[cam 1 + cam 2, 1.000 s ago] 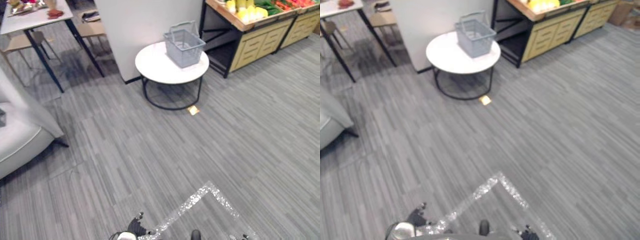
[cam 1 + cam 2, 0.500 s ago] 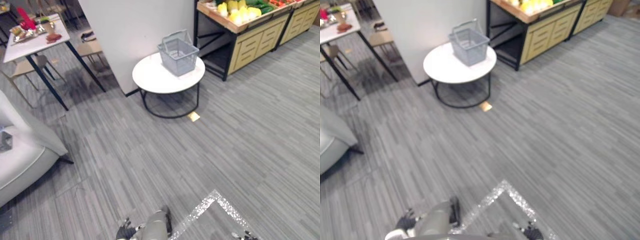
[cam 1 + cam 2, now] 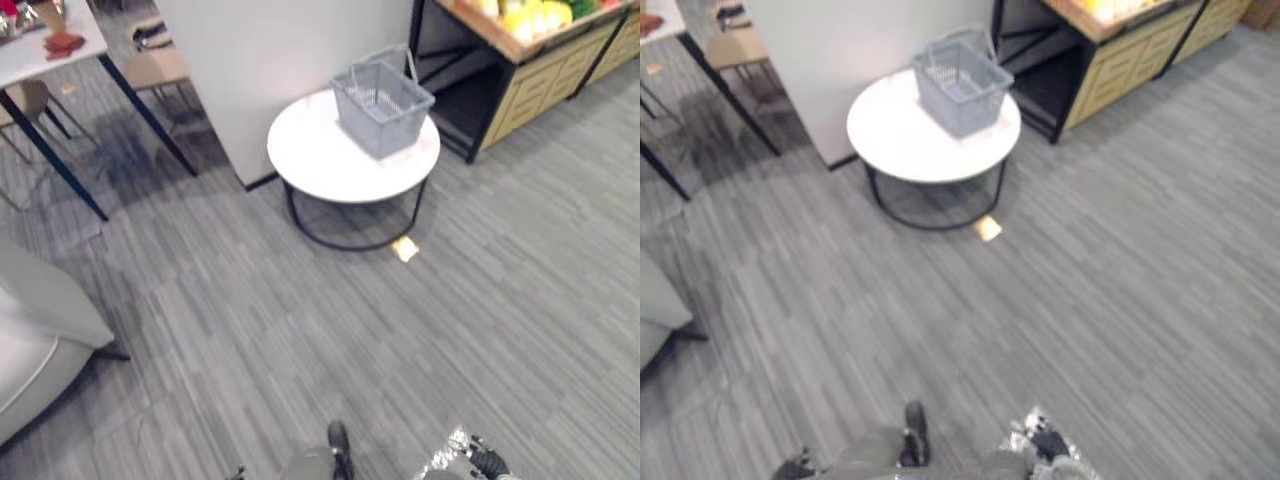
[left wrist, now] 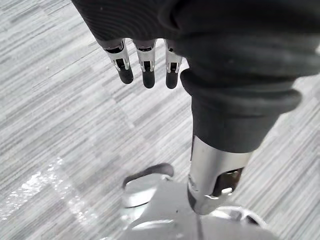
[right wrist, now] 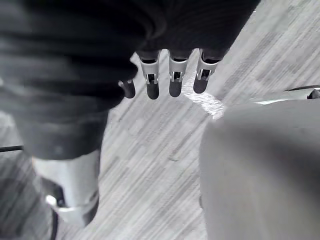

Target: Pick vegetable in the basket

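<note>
Two hands hang low at the robot's sides over the grey floor (image 3: pixel 250 330), and neither holds anything. The left hand (image 4: pixel 146 67) has its fingers straight and relaxed, pointing down at the carpet. Ahead of it, well apart, a round white tabletop (image 3: pixel 325 160) carries the grey wire basket (image 3: pixel 383 95). The basket sits toward the far right edge, its handles raised and its long axis running on a slant; I can make out nothing inside it. Further right and further back stands a wooden produce stand (image 3: pixel 545 75). The vegetables (image 3: pixel 535 15) are piled on its top, mostly yellow with a bit of green beside them. The right hand (image 5: pixel 172 77) is also loose and straight-fingered, with bare floor under it.

So the vegetables lie forward and to the right of both hands, out of reach from here. The right hand is probably the nearer one. The coming move looks like a walk forward and rightward before any reach, with the basket passed on the way.
</note>
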